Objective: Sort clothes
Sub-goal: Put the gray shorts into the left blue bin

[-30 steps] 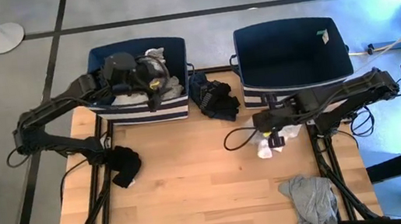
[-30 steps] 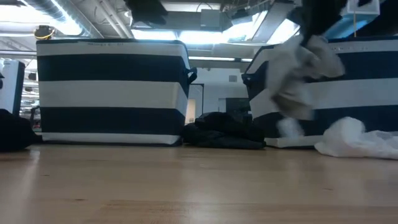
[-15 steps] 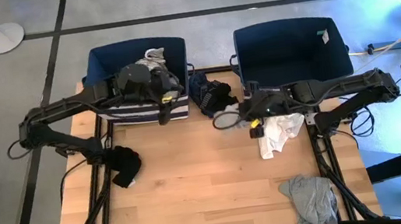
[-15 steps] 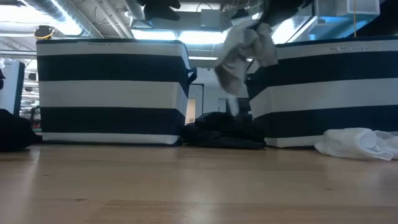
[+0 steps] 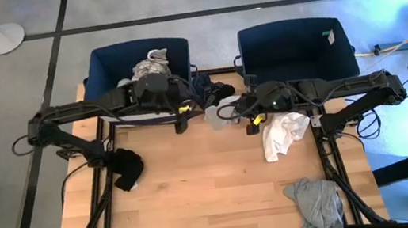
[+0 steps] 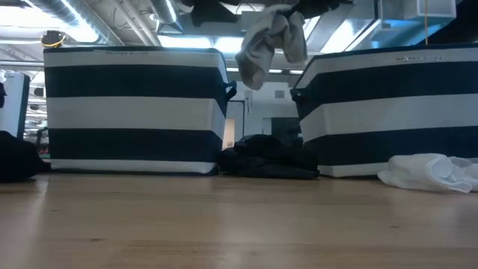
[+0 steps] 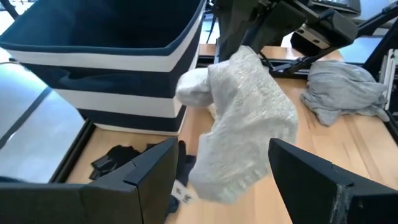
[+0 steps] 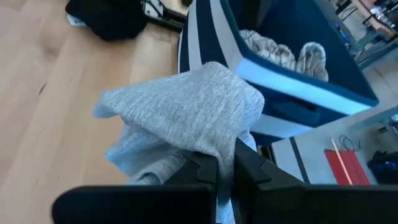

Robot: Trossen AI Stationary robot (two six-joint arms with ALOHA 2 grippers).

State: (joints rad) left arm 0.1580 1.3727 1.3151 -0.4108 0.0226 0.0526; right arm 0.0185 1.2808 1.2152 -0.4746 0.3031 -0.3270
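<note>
We hold a light grey sock (image 5: 214, 117) pinched in our right tool (image 5: 230, 115) mid-frame, near the left bin (image 5: 105, 64); our left tool (image 5: 181, 117) waits wide beside it

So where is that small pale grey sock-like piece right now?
The small pale grey knitted piece hangs in mid-air, pinched in the right gripper, above the table's far middle between the two navy striped fabric bins, over the dark clothes pile.
</note>
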